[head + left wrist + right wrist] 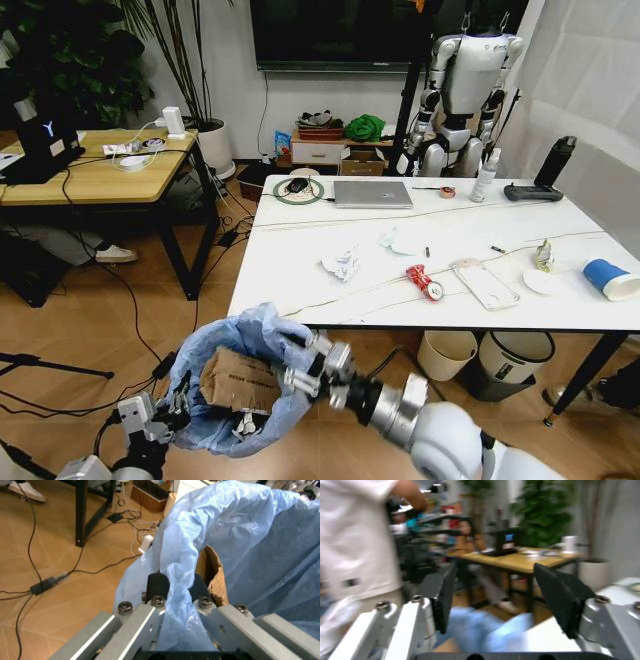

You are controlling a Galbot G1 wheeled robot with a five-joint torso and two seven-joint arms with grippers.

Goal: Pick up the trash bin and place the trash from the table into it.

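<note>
Small round dark trash bin (232, 400), lined with crinkled light-blue plastic bag (260, 543): held off the floor in front of the table's near edge, low at the robot's left, mouth tilted toward the table.

Flattened brown cardboard box (240, 382): inside the bin, standing against the liner; torn edge visible in left wrist view (215, 577).

Left gripper (172, 405): at the bin's near-left rim, black finger pads (158, 585) clamped on the rim and bag, one inside, one outside.

Right gripper (303, 368): above the bin's right rim, just beside the cardboard; fingers (560, 596) spread wide apart, nothing between them.

Large rectangular white marble-look table (300, 290) with slim black legs: ahead of the robot.

Litter on the table:
- crumpled white paper (341, 262), left of centre;
- pale folded wrapper (399, 241), beyond the paper;
- crushed red can (424, 282), near the front edge;
- clear plastic packaging (485, 283), just right of the can;
- small crumpled foil-like piece (543, 256), farther right;
- blue-and-white paper cup (609, 279), on its side at the right end.

Other table items: silver laptop (372, 193), closed, at the far edge; black remote-like device (532, 193), far right.

Under the table: cream bucket-like bin (446, 354) and grey-and-white bin with dark rim (514, 360), side by side on the wooden floor.
</note>
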